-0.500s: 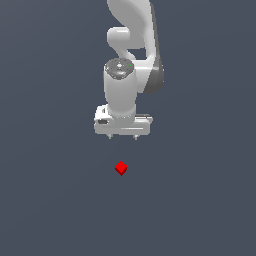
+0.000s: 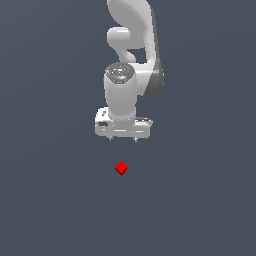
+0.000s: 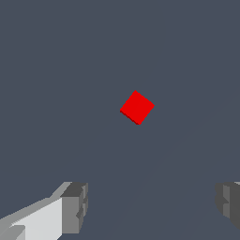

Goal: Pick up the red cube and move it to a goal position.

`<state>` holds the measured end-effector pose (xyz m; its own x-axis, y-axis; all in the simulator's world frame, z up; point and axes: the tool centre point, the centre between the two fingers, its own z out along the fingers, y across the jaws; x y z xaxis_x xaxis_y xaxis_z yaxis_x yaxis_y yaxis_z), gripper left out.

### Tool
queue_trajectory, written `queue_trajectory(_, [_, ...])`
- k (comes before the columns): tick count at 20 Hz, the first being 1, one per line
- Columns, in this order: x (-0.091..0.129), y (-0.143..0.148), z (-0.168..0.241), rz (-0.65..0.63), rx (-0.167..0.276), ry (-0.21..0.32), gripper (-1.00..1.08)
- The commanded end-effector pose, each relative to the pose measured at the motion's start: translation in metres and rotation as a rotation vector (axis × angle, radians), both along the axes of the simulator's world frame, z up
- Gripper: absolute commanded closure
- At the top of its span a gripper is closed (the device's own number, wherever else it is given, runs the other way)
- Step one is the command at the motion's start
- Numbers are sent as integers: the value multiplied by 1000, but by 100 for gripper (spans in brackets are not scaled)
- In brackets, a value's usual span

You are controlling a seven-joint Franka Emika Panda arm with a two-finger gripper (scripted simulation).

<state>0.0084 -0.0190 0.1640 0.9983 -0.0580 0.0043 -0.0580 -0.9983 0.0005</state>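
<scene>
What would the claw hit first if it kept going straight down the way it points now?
Probably the bare grey floor. The open claw points downward, and the red cube seems to lie slightly ahead of its line, not between the fingers, though depth is unclear.

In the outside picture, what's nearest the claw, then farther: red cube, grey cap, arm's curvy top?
1. red cube, just below the gripper, not touching.
2. grey cap, above it.
3. arm's curvy top, highest up.

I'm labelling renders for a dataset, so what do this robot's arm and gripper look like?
The arm is smooth, rounded and glossy white, with dark grey at one joint. The gripper has a flat, boxy white body; in the wrist view its fingers carry blocky grey pads. No cables or markings show.
</scene>
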Motion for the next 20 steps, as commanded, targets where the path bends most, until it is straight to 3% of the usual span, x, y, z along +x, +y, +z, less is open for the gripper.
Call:
queue_trajectory(1, [3, 1, -7, -28, 0, 1, -92])
queue_trajectory(20, [50, -4, -110, -494, 0, 3, -92])
